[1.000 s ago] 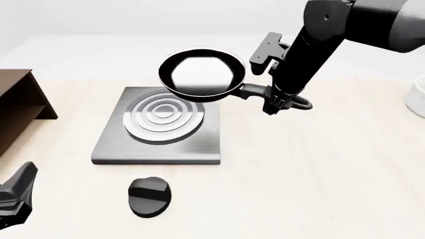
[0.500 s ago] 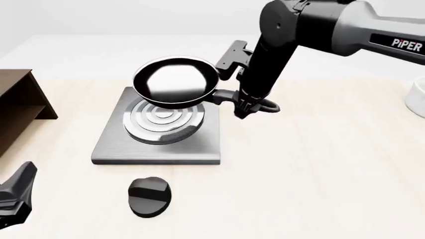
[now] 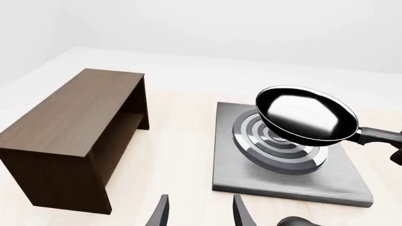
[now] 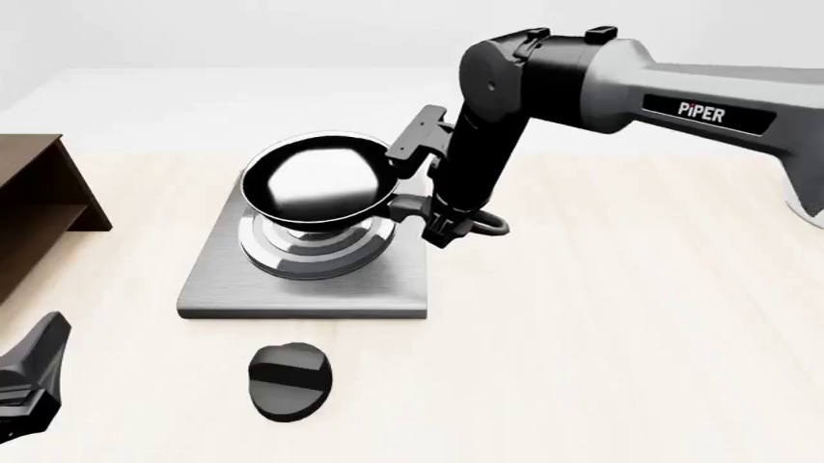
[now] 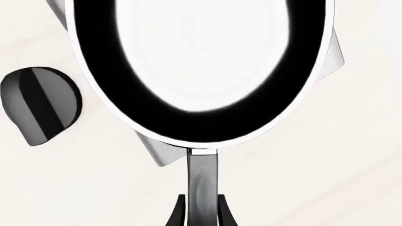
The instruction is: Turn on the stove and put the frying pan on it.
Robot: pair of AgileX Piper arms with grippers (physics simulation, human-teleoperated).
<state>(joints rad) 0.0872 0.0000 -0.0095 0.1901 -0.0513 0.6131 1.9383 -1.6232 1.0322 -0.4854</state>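
We see bright, even light; the frying pan interior glares white; shadows stay soft; all sharp.

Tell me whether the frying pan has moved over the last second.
Yes. The frying pan, held by the right gripper, has shifted left and nearer, from beyond the stove's far right corner to above its burner rings.

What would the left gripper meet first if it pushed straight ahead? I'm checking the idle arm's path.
Probably the flat grey metal stove plate: the open left gripper points at its near edge, with bare table before it. The black oval knob sits just aside; depth is uncertain.
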